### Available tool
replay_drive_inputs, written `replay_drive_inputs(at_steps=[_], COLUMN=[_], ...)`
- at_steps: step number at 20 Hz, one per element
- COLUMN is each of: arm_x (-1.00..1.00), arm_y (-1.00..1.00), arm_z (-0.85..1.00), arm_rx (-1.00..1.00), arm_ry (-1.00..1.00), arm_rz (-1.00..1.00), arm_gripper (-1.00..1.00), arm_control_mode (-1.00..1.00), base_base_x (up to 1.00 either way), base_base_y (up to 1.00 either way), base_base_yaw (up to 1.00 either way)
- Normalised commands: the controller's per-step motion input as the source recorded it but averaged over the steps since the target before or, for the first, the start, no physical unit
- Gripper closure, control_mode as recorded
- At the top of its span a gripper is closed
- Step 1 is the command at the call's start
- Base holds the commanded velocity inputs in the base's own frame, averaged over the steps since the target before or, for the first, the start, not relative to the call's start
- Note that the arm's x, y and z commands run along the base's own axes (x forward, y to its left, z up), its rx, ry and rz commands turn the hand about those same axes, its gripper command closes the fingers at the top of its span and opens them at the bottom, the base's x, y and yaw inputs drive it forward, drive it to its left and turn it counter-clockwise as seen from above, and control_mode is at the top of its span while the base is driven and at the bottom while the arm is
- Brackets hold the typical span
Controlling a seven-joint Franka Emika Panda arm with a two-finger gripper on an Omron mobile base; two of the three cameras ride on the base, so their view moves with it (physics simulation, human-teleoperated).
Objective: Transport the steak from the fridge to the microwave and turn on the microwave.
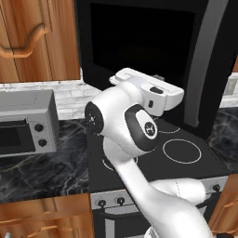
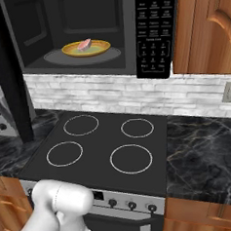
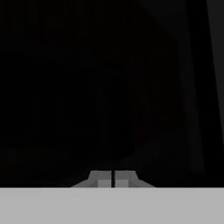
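Observation:
The microwave point(image 2: 130, 18) hangs above the stove with its door point(image 2: 7, 71) swung out to the left. Inside, the pinkish steak point(image 2: 85, 44) lies on a yellow plate point(image 2: 100, 48) on the turntable. The keypad point(image 2: 153, 31) is on the microwave's right side. In the left base view my hand point(image 1: 160, 95) sits close against the dark window of the open door point(image 1: 139, 42), left of its grey handle point(image 1: 204, 65). In the hand view my gripper point(image 3: 113, 178) is shut, its fingertips together with nothing between them, facing a dark surface. The fridge is out of view.
A black four-ring stovetop point(image 2: 104, 142) lies under the microwave, with knobs along its front. A silver toaster oven point(image 1: 25, 123) stands on the dark marble counter point(image 1: 51, 172) at the left. Wooden cabinets point(image 2: 204, 28) flank the microwave, and a white brick backsplash point(image 2: 135, 94) runs behind.

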Motion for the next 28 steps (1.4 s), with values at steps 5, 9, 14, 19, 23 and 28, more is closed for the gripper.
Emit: replay_drive_inputs(at_steps=[5,9,14,19,23,28], arm_x=[0.52,0.50,0.53,0.46,0.52,0.62], arm_y=[-0.18,-0.11,-0.14,-0.18,-0.30,-0.30], arm_z=[0.07,0.09,0.21,0.07,0.00,0.00], arm_rx=[0.00,0.00,0.00,0.00,0.00,0.00], arm_ry=[0.00,0.00,0.00,0.00,0.00,0.00], arm_rz=[0.07,0.08,0.06,0.06,0.10,0.18], arm_gripper=[1.00,1.00,1.00,1.00,1.00,1.00], arm_control_mode=[-1.00,-1.00,-1.00,-1.00,-1.00,-1.00], base_base_x=[0.00,0.00,0.00,0.00,0.00,0.00], base_base_y=[0.00,0.00,0.00,0.00,0.00,0.00], base_base_yaw=[0.00,0.00,0.00,0.00,0.00,0.00])
